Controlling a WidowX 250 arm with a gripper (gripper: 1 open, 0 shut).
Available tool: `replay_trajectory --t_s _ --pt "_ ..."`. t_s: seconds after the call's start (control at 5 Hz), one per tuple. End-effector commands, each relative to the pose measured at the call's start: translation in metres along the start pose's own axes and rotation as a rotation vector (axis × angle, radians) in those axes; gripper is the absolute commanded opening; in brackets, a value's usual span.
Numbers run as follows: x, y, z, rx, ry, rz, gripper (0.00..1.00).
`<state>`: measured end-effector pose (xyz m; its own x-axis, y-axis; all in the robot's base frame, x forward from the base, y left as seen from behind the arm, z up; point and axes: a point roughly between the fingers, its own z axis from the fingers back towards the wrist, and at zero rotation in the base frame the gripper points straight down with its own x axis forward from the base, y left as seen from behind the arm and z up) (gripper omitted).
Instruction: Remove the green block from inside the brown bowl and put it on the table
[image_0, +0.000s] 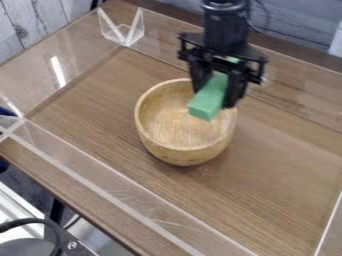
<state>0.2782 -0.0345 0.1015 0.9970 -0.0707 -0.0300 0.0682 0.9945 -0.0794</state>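
My arm comes down from the top of the frame as a dark column, close to upright, and my gripper (214, 92) points straight down at the bench (94, 110). It hangs over the far right part of the brown bowl (186, 123), roughly above the rim on that side. The black fingers (235, 88) spread down from the wrist block, one on each side of the load.

My gripper is pinching the green block (209, 98). The jaws stand partly apart, with the block filling the gap between them. The block is tilted, its lower end leaning toward the near left and its upper end tucked up between the fingers. It is clear of the bowl's floor and hangs in the air, with its lower corner at about the level of the far right rim as this view shows it. The picture is a little soft here, so I cannot tell whether that corner is just above the rim or just inside it.

The bowl sits upright on the bench near the middle, its pale inside bare. The bench is brown wood grain, and clear acrylic walls (80, 165) run along its near left edge and across the far side. A small clear bracket (123, 28) stands at the far left corner, well apart from the bowl and from me.
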Motion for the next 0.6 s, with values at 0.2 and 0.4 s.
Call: replay_trajectory --t_s 0.2,0.4 --pt "0.020 -0.043 -0.005 -0.007 -0.049 -0.068 0.00" --pt "0.020 -0.053 -0.018 -0.006 -0.032 -0.091 0.00"
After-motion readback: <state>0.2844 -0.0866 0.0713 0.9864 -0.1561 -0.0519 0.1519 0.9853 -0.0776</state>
